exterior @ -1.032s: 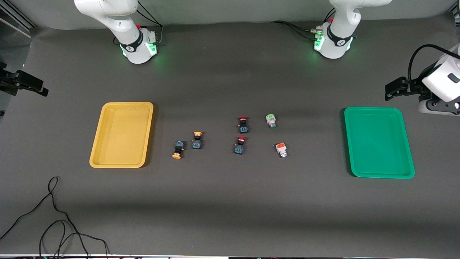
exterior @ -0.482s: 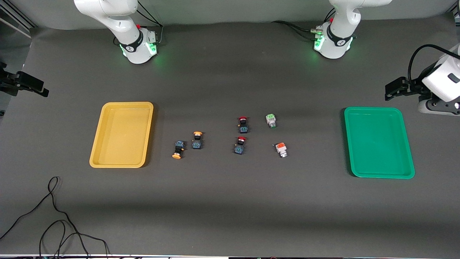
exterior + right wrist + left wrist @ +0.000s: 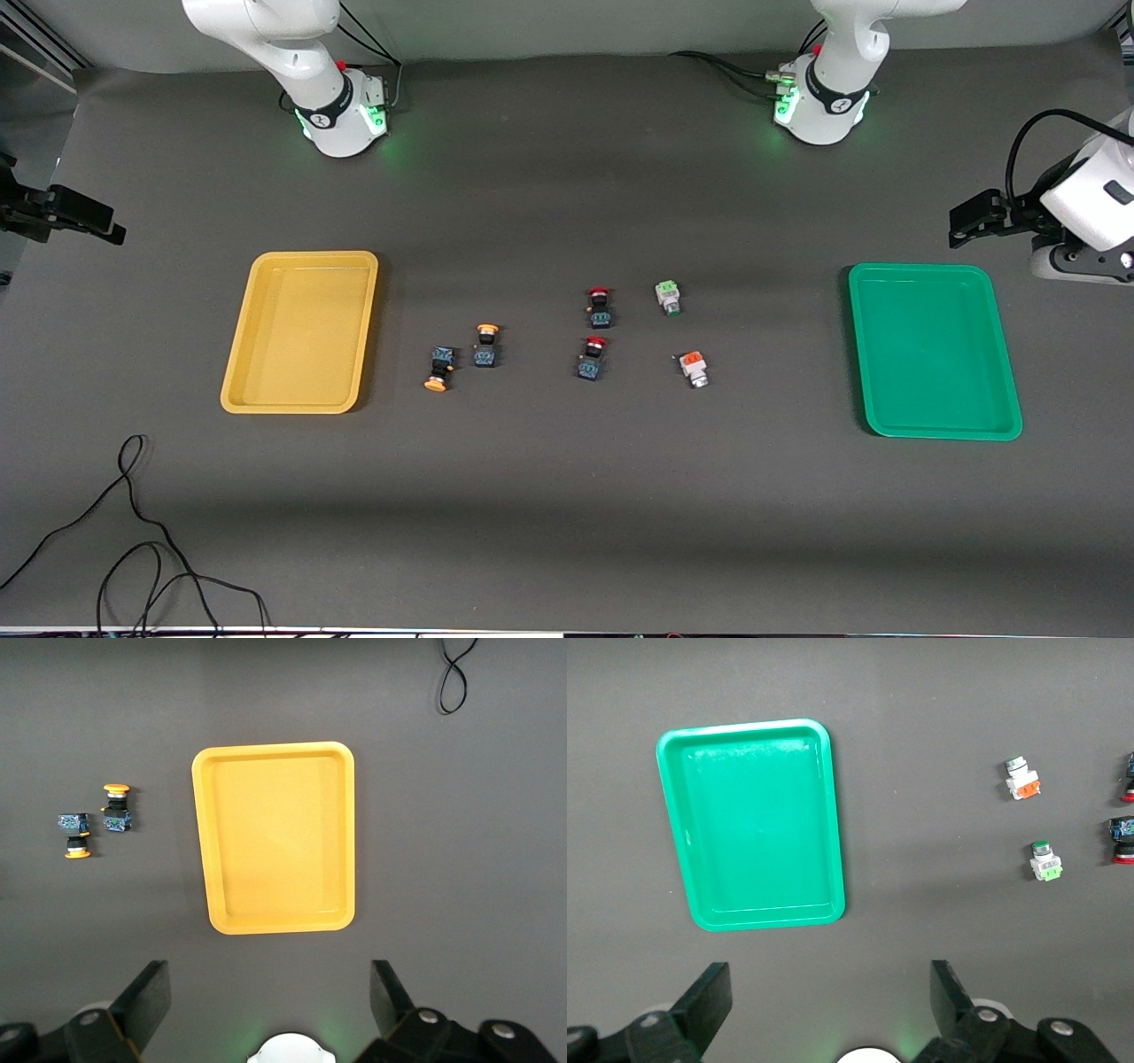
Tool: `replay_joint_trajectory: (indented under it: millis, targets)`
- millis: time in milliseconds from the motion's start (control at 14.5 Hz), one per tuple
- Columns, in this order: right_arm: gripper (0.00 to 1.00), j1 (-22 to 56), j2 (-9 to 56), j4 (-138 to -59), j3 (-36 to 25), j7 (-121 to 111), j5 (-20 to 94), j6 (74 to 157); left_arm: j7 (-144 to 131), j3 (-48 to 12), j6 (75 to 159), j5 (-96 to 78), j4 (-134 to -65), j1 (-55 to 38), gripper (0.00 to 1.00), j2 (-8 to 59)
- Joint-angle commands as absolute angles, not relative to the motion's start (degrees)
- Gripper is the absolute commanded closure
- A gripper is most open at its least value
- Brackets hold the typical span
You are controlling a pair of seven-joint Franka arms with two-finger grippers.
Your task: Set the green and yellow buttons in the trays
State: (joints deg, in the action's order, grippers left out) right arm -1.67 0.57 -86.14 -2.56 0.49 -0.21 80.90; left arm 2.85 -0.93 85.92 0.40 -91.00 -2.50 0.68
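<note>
Two yellow-capped buttons [image 3: 438,369] [image 3: 485,346] lie beside the empty yellow tray [image 3: 301,332], also seen in the right wrist view as buttons [image 3: 74,834] [image 3: 116,808] and tray [image 3: 279,837]. A pale-green button [image 3: 668,297] [image 3: 1045,861] and an orange-capped white one [image 3: 693,369] [image 3: 1023,780] lie toward the empty green tray [image 3: 932,350] [image 3: 753,824]. My left gripper [image 3: 828,983] [image 3: 967,220] hangs open and empty, high over the table at the green tray's end. My right gripper [image 3: 268,979] [image 3: 80,220] hangs open and empty at the yellow tray's end.
Two red-capped buttons [image 3: 600,306] [image 3: 592,357] lie between the yellow-capped pair and the white-bodied pair. A black cable [image 3: 133,532] loops on the table nearer the front camera than the yellow tray. The arm bases [image 3: 341,115] [image 3: 824,111] stand at the table's back edge.
The right gripper has barely moved. The left arm, the trays and all buttons are where they were.
</note>
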Motion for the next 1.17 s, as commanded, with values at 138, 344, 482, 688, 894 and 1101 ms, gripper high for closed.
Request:
replay_joint_trajectory:
  millis: [138,344,482,688,894,1101]
  targets:
    - [0.0,-1.58,0.35,-84.46,-1.76,1.49,-0.18,77.89,3.43,-1.14,85.69,0.97,-90.09,-2.37,0.0,1.14]
    - [0.0,2.62,0.96,-84.82,-0.53,7.17,0.96,77.43,1.42,-1.49,85.52,0.27,-91.14,-2.99,0.0,0.79]
    - [0.0,5.0,1.58,-85.43,-0.62,13.59,6.3,77.61,-4.54,-2.63,86.39,-0.09,-94.11,-4.65,0.0,0.27]
    - [0.0,8.95,3.68,-88.67,-0.61,17.75,8.27,82.6,-14.28,-4.04,91.38,-0.09,-99.56,-10.17,0.0,0.0]
    - [0.0,13.26,3.52,-98.57,-0.7,21.7,7.65,93.03,-27.64,-4.39,98.59,-0.09,-105.02,-18.69,0.0,-0.27]
    - [0.0,18.27,4.04,-108.25,-0.62,28.53,4.92,106.3,-41.0,-4.39,105.01,-0.26,-108.36,-26.96,0.0,-0.09]
